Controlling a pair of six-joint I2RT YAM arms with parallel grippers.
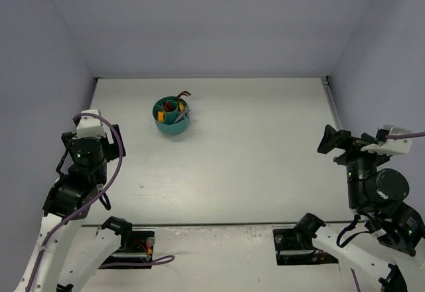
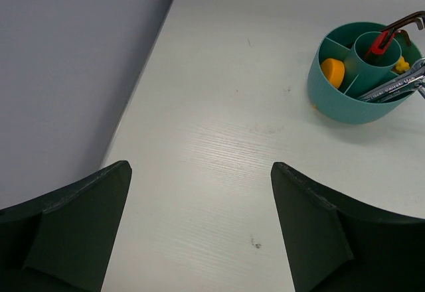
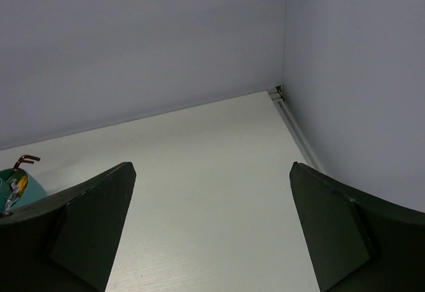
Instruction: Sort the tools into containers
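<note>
The teal container (image 1: 171, 123) stands at the table's back left with the tools in it. In the left wrist view the container (image 2: 342, 103) holds a yellow tape measure (image 2: 333, 72), a red-handled tool (image 2: 384, 40) in the central ring, silver wrenches (image 2: 400, 87) sticking out over the rim, and a yellow handle (image 2: 401, 65). My left gripper (image 1: 93, 139) (image 2: 199, 229) is open and empty, well short of the container on its near-left side. My right gripper (image 1: 352, 143) (image 3: 209, 229) is open and empty at the far right. Only an edge of the container (image 3: 32, 189) shows in the right wrist view.
Grey walls close the table (image 1: 252, 146) on the left, back and right. A metal strip (image 3: 295, 129) runs along the right wall's foot. Both arm bases (image 1: 129, 245) sit at the near edge.
</note>
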